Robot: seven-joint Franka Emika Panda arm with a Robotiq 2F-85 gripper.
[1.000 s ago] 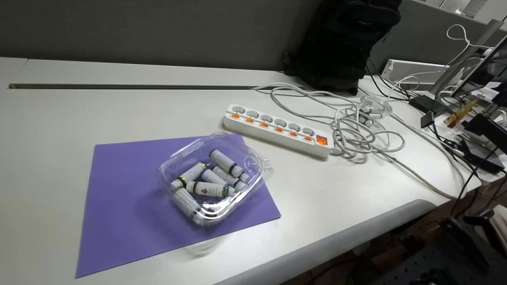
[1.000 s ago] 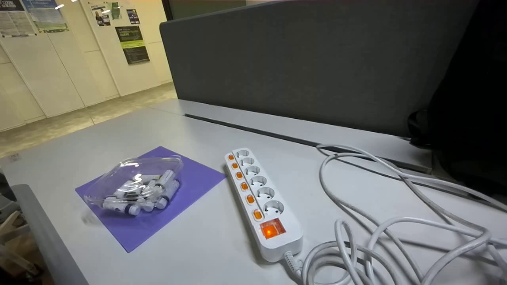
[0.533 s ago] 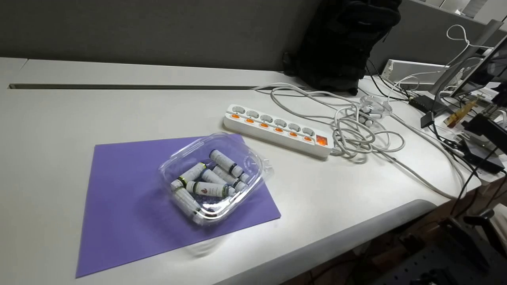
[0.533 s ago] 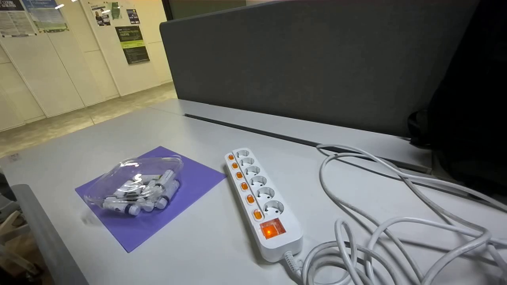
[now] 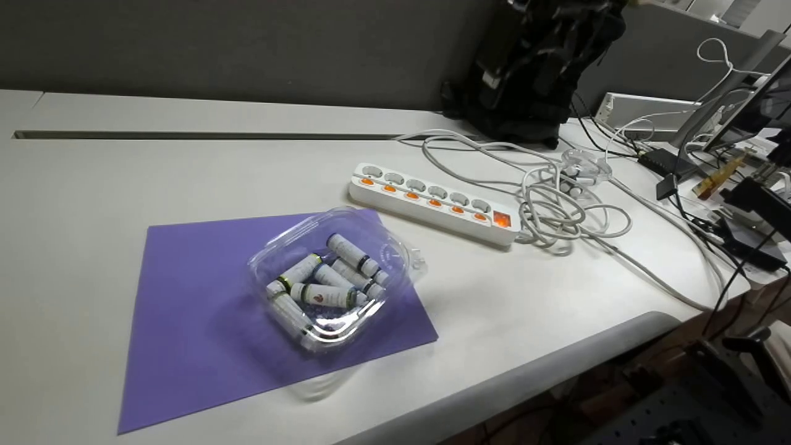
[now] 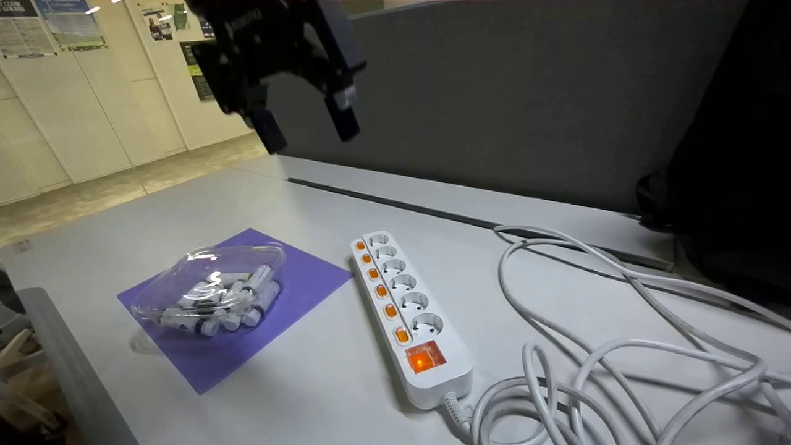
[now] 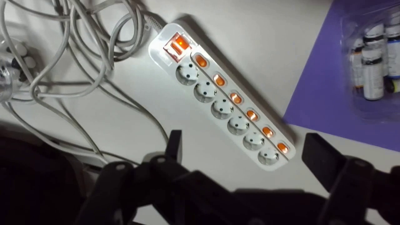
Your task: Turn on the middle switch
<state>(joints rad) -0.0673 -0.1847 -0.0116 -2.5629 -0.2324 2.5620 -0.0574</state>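
The empty, wide-spread hand (image 6: 310, 137) may catch a wrong switch (image 7: 236, 98), 6 crowding the power strip (image 5: 426, 211) inside the desk (image 5: 525, 296)'s rounded edge (image 5: 513, 388)

White plastic power strip (image 7: 225, 97) | flat on white table (image 7: 265, 37), face up | six orange oval switches (image 7: 252, 115) in one row beside six round sockets (image 7: 238, 125), positions not discernible | larger rectangular orange-red switch (image 7: 177, 47) at one end, lit
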